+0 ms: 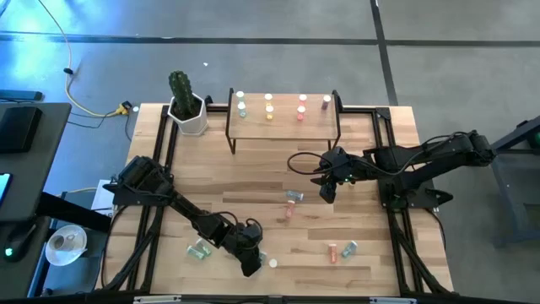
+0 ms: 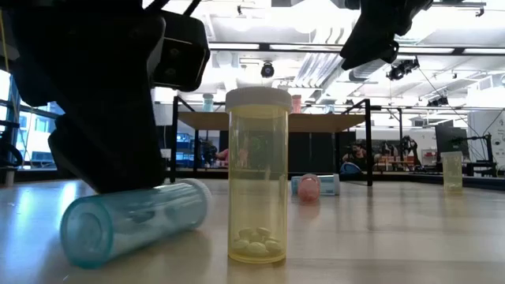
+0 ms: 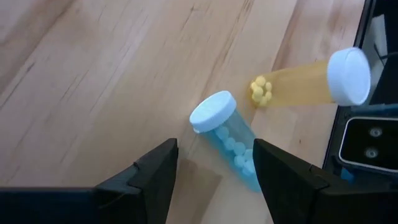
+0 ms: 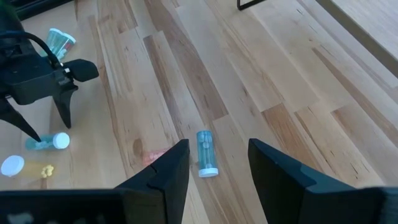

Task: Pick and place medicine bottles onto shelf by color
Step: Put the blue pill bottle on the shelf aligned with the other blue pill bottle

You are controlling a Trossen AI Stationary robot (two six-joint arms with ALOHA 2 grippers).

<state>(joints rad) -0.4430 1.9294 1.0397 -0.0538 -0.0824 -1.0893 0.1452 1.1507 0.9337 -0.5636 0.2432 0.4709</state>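
The light-wood shelf stands at the table's far side with several white-capped bottles in a row on top. Near the front edge my left gripper is open and low over a pale blue bottle. That bottle lies on its side, cap end pointing away from the fingers. A yellow bottle stands upright on its base right beside it. My right gripper hangs open above mid-table, over a blue bottle and a pink one, both lying flat. My left gripper comes at the pale blue bottle slanting down, with its fingers on either side of the bottle's bottom end. One finger stands close against that end. I cannot tell whether it touches. The bottle lies flat on the table.
A green bottle lies left of my left gripper. A pink bottle and a teal bottle lie at the front right. A white pot with a cactus stands left of the shelf. Black rails frame the tabletop.
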